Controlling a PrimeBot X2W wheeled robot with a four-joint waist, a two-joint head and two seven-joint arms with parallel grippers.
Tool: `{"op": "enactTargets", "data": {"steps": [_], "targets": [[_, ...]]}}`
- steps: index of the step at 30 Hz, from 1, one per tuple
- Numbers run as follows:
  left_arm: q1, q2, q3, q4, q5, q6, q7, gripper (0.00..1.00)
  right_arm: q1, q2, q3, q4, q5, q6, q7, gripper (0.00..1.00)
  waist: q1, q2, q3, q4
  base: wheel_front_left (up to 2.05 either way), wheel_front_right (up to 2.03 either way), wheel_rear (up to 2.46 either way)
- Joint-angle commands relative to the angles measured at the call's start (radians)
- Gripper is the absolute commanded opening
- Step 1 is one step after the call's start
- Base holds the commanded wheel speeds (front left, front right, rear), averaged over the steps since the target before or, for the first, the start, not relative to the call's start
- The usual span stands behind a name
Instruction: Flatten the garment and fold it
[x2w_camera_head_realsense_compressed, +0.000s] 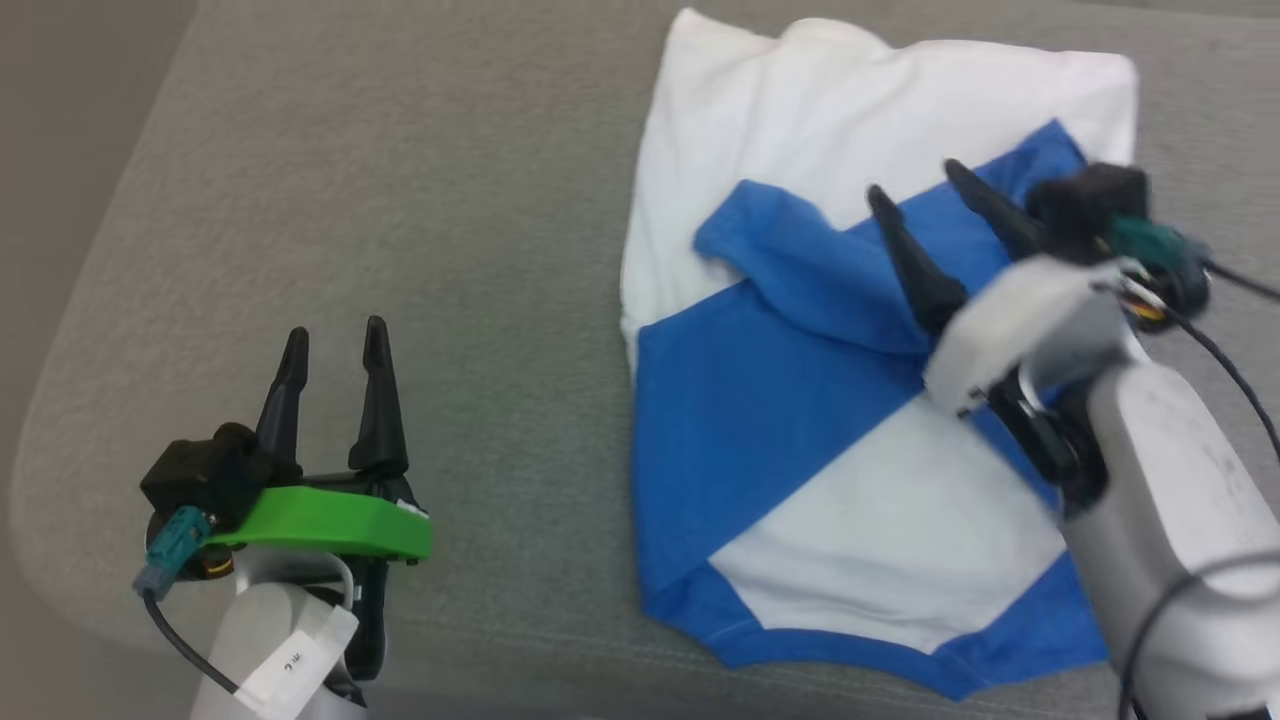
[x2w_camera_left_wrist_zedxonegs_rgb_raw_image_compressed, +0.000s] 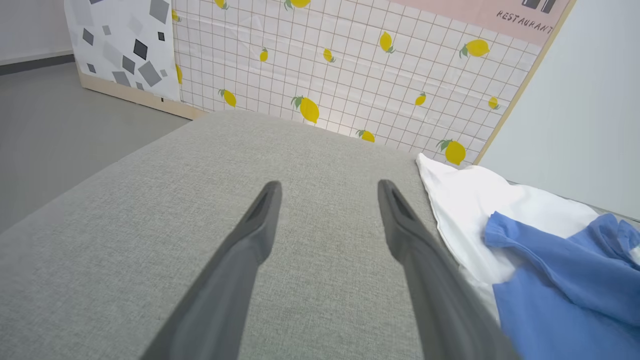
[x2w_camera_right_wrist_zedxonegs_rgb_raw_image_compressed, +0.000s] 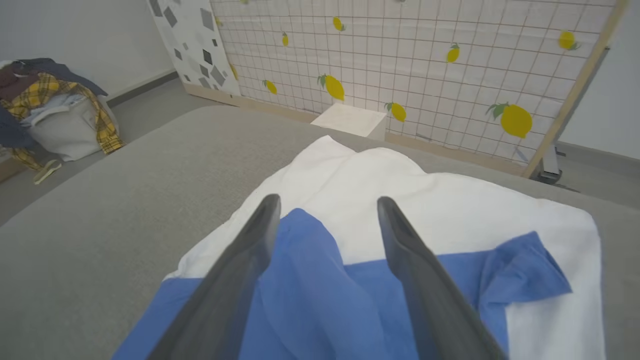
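Note:
The garment (x2w_camera_head_realsense_compressed: 830, 420), a white shirt with blue sleeves, lies partly folded on the right half of the grey cushion, one blue sleeve draped across its middle. My right gripper (x2w_camera_head_realsense_compressed: 915, 185) hovers over that sleeve, open, with nothing between its fingers; in the right wrist view its fingers straddle the blue sleeve fold (x2w_camera_right_wrist_zedxonegs_rgb_raw_image_compressed: 310, 260) over the garment (x2w_camera_right_wrist_zedxonegs_rgb_raw_image_compressed: 425, 200). My left gripper (x2w_camera_head_realsense_compressed: 335, 335) is open over bare cushion at the lower left, well apart from the garment. In the left wrist view the left gripper (x2w_camera_left_wrist_zedxonegs_rgb_raw_image_compressed: 327, 187) points past the garment's edge (x2w_camera_left_wrist_zedxonegs_rgb_raw_image_compressed: 500, 210).
The grey cushion (x2w_camera_head_realsense_compressed: 400, 200) has a rounded left edge dropping to the floor. A lemon-patterned grid panel (x2w_camera_right_wrist_zedxonegs_rgb_raw_image_compressed: 425, 55) stands behind it. A laundry basket with plaid clothes (x2w_camera_right_wrist_zedxonegs_rgb_raw_image_compressed: 55, 115) sits on the floor at the far left.

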Motion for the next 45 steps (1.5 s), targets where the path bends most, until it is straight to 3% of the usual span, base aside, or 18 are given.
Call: {"op": "enactTargets", "data": {"steps": [1,5,10,18,29,36,45], "targets": [[-0.002,0.017,-0.003,0.003,0.005,-0.007,0.0,1.0,0.054,0.006,-0.033,-0.045,-0.013,-0.002,-0.032,1.0,0.0,0.0,-0.051,-0.093,0.0,0.0,0.0],[-0.053,0.056,-0.021,-0.012,-0.005,-0.02,0.054,1.0,0.203,0.052,-0.143,-0.183,-0.054,-0.002,-0.104,1.0,0.0,0.0,-0.031,-0.151,0.0,0.0,0.0],[-0.18,0.138,-0.047,-0.011,-0.032,-0.034,0.17,1.0,0.308,0.093,-0.206,-0.28,-0.096,-0.002,-0.154,1.0,0.0,0.0,0.019,-0.215,0.0,0.0,0.0],[-0.5,0.3,-0.133,0.065,-0.079,-0.043,0.403,1.0,0.328,0.125,-0.196,-0.324,-0.105,-0.002,-0.185,1.0,0.0,0.0,0.146,-0.319,0.0,0.0,0.0],[-0.806,0.402,-0.202,0.271,-0.094,-0.042,0.678,1.0,0.286,0.136,-0.165,-0.327,-0.055,-0.002,-0.248,1.0,0.0,0.0,0.292,-0.454,0.0,0.0,0.0],[-0.917,0.436,-0.191,0.324,-0.088,0.012,0.807,1.0,0.268,0.137,-0.129,-0.317,-0.01,-0.002,-0.288,1.0,0.0,0.0,0.363,-0.508,0.0,0.0,0.0],[-1.004,0.476,-0.187,0.345,-0.05,0.113,0.939,1.0,0.233,0.137,-0.078,-0.289,0.033,-0.002,-0.331,1.0,0.0,0.0,0.43,-0.561,0.0,0.0,0.0]]}}
